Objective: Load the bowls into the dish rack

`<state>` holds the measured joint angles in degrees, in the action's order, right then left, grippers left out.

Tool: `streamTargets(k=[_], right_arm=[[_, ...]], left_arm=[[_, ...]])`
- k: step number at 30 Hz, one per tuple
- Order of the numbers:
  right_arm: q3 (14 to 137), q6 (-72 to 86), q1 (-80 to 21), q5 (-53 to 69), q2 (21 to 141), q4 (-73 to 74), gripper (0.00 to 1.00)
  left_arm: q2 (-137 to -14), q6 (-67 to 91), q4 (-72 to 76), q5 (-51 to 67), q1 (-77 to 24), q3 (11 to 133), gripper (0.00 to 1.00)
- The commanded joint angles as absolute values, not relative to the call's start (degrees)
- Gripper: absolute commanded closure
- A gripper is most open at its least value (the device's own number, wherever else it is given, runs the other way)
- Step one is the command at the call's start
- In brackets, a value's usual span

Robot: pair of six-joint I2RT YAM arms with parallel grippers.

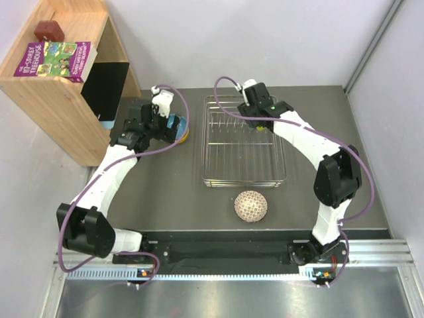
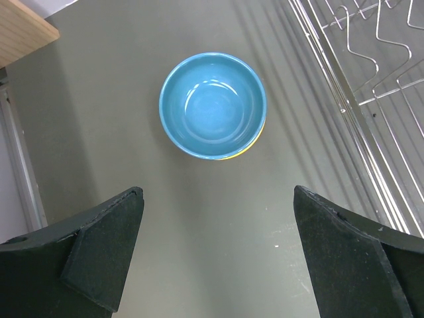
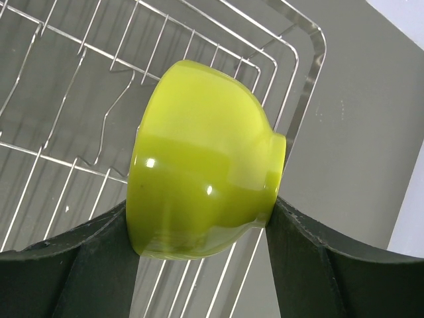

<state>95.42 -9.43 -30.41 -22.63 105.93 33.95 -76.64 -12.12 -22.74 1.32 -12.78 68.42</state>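
My right gripper point(image 3: 202, 228) is shut on the yellow-green bowl point(image 3: 202, 162), held on its side above the far right end of the dish rack point(image 3: 59, 99). From above, the right gripper point(image 1: 260, 114) hangs over the silver wire rack point(image 1: 243, 179). My left gripper point(image 2: 218, 248) is open and empty, hovering above the blue bowl point(image 2: 212, 105), which is stacked in an orange-yellow bowl point(image 2: 246, 147) left of the rack. From above only an edge of the blue bowl point(image 1: 175, 123) shows beside the left gripper point(image 1: 159, 119). The white lattice bowl point(image 1: 251, 206) lies upside down in front of the rack. The pinkish-red bowl is out of view.
A wooden shelf unit point(image 1: 63, 99) stands at the far left with a purple book point(image 1: 56, 59) and a dark red object point(image 1: 49, 30) on top. The rack's corner point(image 2: 358, 66) lies right of the blue bowl. Walls close in behind and on the right.
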Motion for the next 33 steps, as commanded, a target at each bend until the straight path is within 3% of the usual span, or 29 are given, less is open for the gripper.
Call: streamTargets(k=[1,17,33], right_arm=[[95.8,-8.9,-31.6,-22.5,106.3,31.3,1.00],[96.9,-8.0,-32.2,-24.6,109.0,30.4,1.00],[95.5,-6.5,-32.2,-26.7,102.6,27.9,1.00]], left_arm=[[-74.6,-11.9,-20.6,2.4,-12.5,67.9,0.01],[-74.4,-11.6,-20.1,2.8,-12.3,67.7,0.01],[-75.1,-11.0,-20.2,3.3,-12.2,68.2,0.01]])
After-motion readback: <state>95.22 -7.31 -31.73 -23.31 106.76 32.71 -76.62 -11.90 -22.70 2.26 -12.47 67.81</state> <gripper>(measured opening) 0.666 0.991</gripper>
